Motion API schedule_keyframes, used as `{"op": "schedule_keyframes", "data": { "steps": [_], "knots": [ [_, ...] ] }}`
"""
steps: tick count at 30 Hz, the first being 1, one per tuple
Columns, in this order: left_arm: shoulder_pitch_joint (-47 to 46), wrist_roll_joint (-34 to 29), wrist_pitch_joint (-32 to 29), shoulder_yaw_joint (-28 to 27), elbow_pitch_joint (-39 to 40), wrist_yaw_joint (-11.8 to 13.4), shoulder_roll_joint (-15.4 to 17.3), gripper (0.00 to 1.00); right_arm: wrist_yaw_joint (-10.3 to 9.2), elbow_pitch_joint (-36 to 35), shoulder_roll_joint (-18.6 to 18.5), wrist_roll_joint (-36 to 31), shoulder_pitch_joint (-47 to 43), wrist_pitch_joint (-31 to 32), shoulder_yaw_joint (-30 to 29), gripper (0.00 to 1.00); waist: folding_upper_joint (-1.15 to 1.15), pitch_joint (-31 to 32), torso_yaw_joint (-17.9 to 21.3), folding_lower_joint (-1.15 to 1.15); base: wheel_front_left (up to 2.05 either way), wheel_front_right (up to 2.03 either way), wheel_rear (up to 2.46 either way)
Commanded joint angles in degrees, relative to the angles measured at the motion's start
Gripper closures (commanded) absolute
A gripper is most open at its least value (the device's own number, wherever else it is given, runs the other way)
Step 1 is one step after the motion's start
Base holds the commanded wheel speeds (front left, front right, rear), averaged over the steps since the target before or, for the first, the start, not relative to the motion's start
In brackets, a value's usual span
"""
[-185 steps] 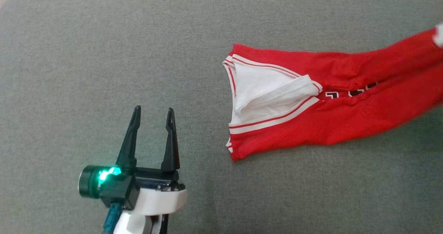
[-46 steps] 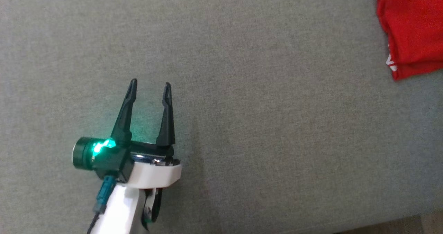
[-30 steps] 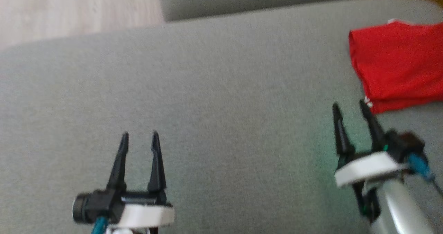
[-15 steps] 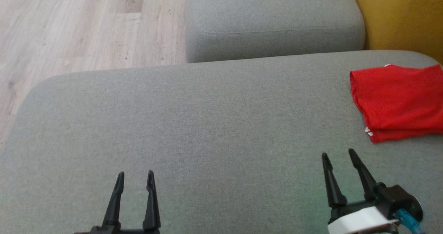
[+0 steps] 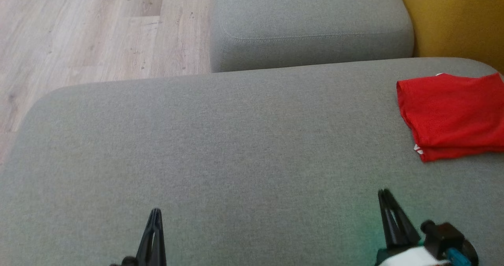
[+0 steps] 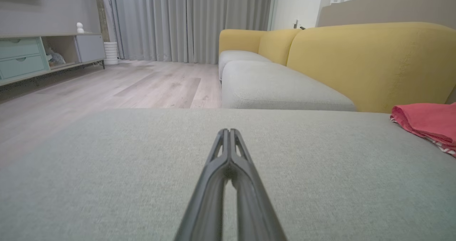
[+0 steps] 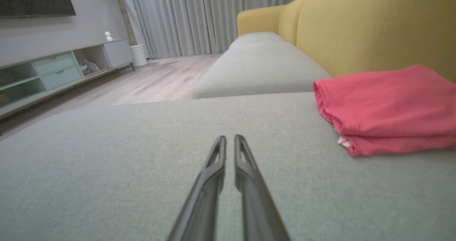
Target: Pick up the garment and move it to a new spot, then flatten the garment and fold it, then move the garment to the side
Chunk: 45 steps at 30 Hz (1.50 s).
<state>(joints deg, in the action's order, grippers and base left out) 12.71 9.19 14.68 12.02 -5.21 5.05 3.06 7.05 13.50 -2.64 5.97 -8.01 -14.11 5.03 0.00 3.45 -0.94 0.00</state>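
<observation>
L pincer (image 5: 155, 218): fingers pressed together, empty, over grey sofa seat (image 5: 236, 140). R pincer (image 5: 386, 198): fingers near-closed w/ thin slit between, empty. Garment (image 5: 453, 116): red, folded, flat on seat, fwd-right of R pincer, not touching; well right of L pincer.

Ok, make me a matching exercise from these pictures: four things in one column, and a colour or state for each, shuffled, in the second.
Column one:
1. garment
2. left tool
3. sofa backrest
4. floor

Column two:
a. pale wood
b. shut, holding nothing
c. red, folded
d. yellow

Pairs: 1-c, 2-b, 3-d, 4-a.
</observation>
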Motion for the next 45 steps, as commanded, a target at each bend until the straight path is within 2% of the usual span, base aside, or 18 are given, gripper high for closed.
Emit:
{"op": "schedule_keyframes", "data": {
  "steps": [1,45],
  "knots": [
    [-0.18,1.0,-0.08,-0.04,1.07,-0.06,0.01,1.0,0.01,-1.03,-0.02,1.04,0.38,0.07,-0.04,1.0,0.0,-0.05,0.01,0.0,0.0,0.0,0.0],
    [-6.77,31.31,-5.88,-4.54,-2.58,-4.47,1.43,1.0,0.16,-0.48,-1.44,32.29,5.18,5.83,-2.29,1.0,0.0,-1.3,0.33,0.0,0.0,0.0,0.0]
  ]
}}
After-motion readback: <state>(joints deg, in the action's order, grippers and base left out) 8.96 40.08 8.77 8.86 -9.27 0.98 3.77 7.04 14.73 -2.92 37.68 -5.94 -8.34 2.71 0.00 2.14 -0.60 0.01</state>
